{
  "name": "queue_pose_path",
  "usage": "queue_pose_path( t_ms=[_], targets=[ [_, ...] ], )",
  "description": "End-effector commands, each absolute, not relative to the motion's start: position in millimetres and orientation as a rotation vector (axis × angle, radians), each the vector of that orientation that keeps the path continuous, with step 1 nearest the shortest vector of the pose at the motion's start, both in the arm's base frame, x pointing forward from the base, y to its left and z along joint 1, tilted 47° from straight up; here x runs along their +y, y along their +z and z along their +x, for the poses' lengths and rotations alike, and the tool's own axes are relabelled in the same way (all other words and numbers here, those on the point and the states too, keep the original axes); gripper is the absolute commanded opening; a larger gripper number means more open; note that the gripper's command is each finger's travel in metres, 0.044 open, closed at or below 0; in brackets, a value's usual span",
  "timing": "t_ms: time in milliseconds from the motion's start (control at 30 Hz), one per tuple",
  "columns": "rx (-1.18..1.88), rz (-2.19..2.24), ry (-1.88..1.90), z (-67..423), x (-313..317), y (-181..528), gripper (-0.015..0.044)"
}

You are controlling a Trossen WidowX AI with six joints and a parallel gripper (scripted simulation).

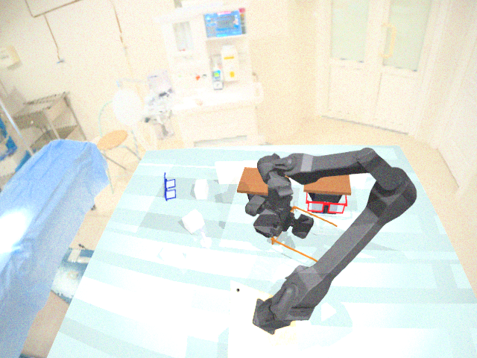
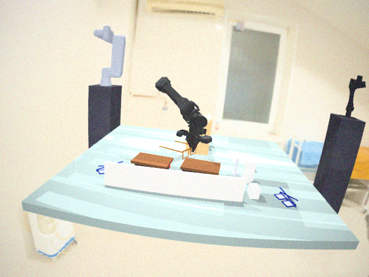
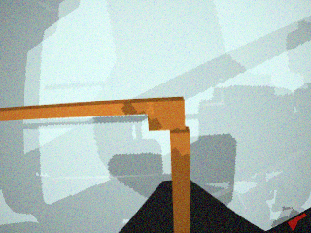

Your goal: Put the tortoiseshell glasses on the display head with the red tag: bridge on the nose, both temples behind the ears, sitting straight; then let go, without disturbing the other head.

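My gripper [image 1: 280, 231] [image 2: 192, 149] is shut on the tortoiseshell glasses [image 1: 314, 216] [image 2: 179, 150] [image 3: 181, 175]. It holds them in the air above the table, just in front of the two display heads. The thin orange temples stick out to the right. The left head [image 1: 250, 180] [image 2: 200, 165] has a brown top and is partly hidden by my wrist. The right head [image 1: 327, 186] [image 2: 151, 160] has the same brown top and wears red glasses [image 1: 325, 206]. A small red patch [image 3: 297, 221] shows at the lower right of the wrist view; I cannot tell which head it belongs to.
Blue glasses [image 1: 169, 187] [image 2: 286, 199] lie at one side of the table, and a second blue pair [image 2: 101, 169] lies at the other. Two small white blocks [image 1: 200, 189] [image 1: 192, 221] stand near the heads. A low white panel [image 2: 176, 182] runs behind the heads.
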State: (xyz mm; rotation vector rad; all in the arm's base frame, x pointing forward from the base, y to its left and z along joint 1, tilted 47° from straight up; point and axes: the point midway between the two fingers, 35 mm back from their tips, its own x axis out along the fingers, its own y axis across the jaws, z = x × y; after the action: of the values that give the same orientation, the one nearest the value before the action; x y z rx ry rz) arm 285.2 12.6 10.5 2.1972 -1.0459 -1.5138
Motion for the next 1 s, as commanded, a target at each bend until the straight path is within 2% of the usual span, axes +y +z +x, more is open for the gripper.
queue_pose_path(
  t_ms=[0,967],
  targets=[
    [-1.042,2.191,-1.509,286,10,8,0.0000],
    [-1.031,2.184,-1.510,291,-8,-9,0.0000]
  ],
)
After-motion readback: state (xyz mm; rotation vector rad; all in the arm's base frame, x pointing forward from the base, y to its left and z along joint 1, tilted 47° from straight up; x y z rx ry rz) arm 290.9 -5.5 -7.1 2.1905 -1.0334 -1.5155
